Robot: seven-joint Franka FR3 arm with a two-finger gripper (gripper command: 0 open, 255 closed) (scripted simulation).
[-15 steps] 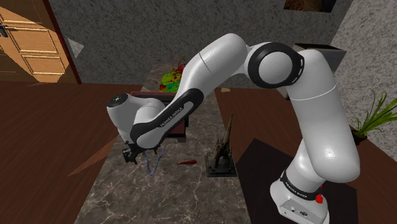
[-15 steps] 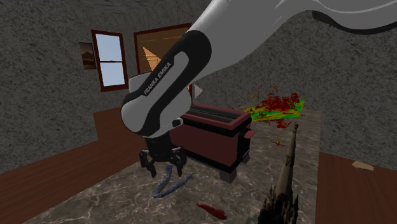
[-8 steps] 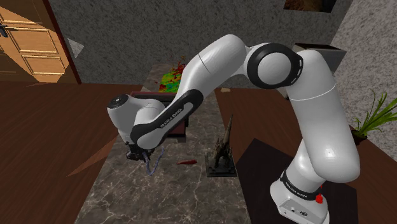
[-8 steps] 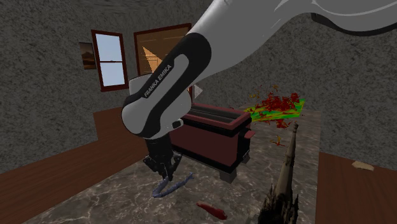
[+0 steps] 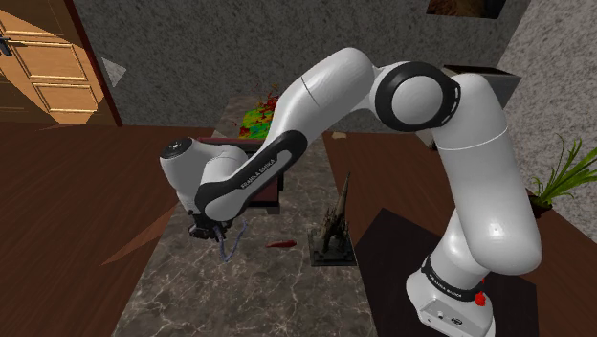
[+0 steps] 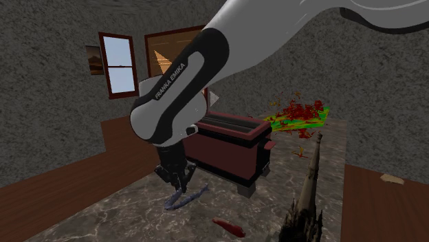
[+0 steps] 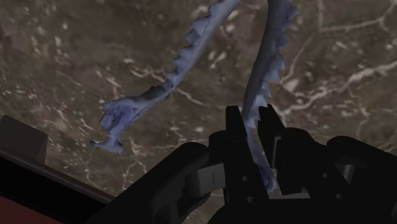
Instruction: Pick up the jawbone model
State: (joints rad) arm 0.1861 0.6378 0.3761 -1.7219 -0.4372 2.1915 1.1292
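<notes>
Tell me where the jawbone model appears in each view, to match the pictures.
Shoulder view: the jawbone model shows left of centre, under the gripper.
Second exterior view: jawbone model low, left of centre, at the gripper's tip.
Wrist view: one branch runs between the closed fingers.
Shared landmark: the marbled tabletop beneath it.

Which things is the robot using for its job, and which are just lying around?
For the job: bluish jawbone model, gripper shut on one branch.
Just lying about: dark red box, small red scrap, dark spire model, red-green heap.
</notes>
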